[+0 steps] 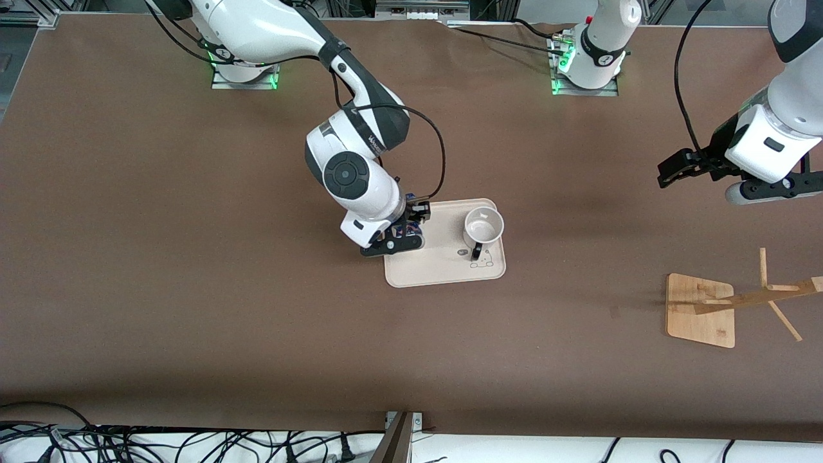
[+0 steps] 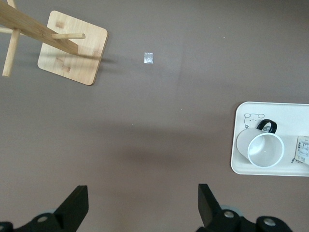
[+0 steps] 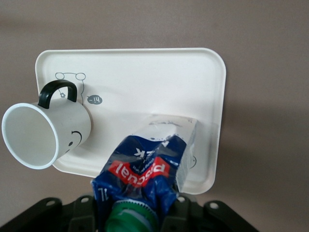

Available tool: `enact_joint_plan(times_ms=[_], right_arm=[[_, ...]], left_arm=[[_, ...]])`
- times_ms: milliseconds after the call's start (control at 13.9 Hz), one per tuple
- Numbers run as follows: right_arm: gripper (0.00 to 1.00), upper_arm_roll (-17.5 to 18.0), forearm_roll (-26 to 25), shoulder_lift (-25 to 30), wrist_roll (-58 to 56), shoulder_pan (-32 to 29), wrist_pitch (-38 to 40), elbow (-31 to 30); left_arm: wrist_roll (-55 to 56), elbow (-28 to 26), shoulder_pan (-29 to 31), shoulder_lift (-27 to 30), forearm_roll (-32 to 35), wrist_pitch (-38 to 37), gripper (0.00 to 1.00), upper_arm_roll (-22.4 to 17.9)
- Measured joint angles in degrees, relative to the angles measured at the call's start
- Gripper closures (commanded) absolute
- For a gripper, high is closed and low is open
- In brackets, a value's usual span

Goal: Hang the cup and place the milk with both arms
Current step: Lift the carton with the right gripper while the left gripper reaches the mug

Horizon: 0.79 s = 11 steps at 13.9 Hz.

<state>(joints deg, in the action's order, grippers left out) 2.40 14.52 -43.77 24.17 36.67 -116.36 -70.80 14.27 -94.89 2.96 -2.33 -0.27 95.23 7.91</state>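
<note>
The right pincer (image 1: 404, 235), in the middle of the front view, is above the cream tray (image 1: 443, 273) at the edge toward the right arm's end of the tabletop (image 1: 193, 289). In the right wrist view its fingers are pinching the milk (image 3: 145, 169) near the green cap (image 3: 131, 217), and the carton stands on the tray. The cup (image 1: 483, 228) stands upright on the same tray, beside the milk, toward the left arm's end, with its black handle (image 1: 476, 251) turned to the front camera. Cup and milk are apart.

The left pincer (image 1: 681, 168) waits in the air at the upper right of the front view, over the bare tabletop, its fingers (image 2: 75, 208) spread with nothing between them. The wooden rack (image 1: 701, 308) stands at the lower right, well apart from the tray.
</note>
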Motion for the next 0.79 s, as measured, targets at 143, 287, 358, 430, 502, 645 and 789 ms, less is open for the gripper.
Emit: enact_joint_plan(times_ms=[143, 287, 358, 430, 502, 645, 789], right_arm=[[0.7, -0.26, 0.0, 0.0, -1.55, -0.01, -0.01, 0.01], [0.7, -0.44, 0.0, 0.09, -2.23, -0.01, -0.03, 0.19], [0.69, -0.47, 0.0, 0.31, -2.33, -0.01, 0.04, 0.39], [0.69, -0.5, 0.0, 0.74, -2.35, -0.01, 0.48, 0.43], [0.69, -0.6, 0.0, 1.26, -2.35, -0.02, 1.45, 0.43], [0.69, -1.17, 0.0, 2.38, -2.41, -0.04, 2.86, 0.48], [0.69, -1.67, 0.0, 3.52, -2.54, -0.09, 3.35, 0.49]], left_arm=[[0.0, -0.02, 0.03, -0.27, 0.0, -0.01, 0.0, 0.0], [0.0, -0.15, 0.1, -0.82, 0.0, -0.01, 0.0, 0.0], [0.0, -0.17, 0.12, -1.14, 0.0, -0.02, 0.0, 0.0], [0.0, -0.24, 0.13, -1.54, 0.0, -0.06, 0.0, 0.0], [-0.14, -0.42, 0.14, -2.12, 0.0, -0.16, 0.0, 0.0], [-0.78, -0.97, 0.16, -3.27, 0.0, -0.19, 0.0, 0.15], [-1.07, -1.17, 0.2, -4.13, -0.01, -0.19, 0.0, 1.17]])
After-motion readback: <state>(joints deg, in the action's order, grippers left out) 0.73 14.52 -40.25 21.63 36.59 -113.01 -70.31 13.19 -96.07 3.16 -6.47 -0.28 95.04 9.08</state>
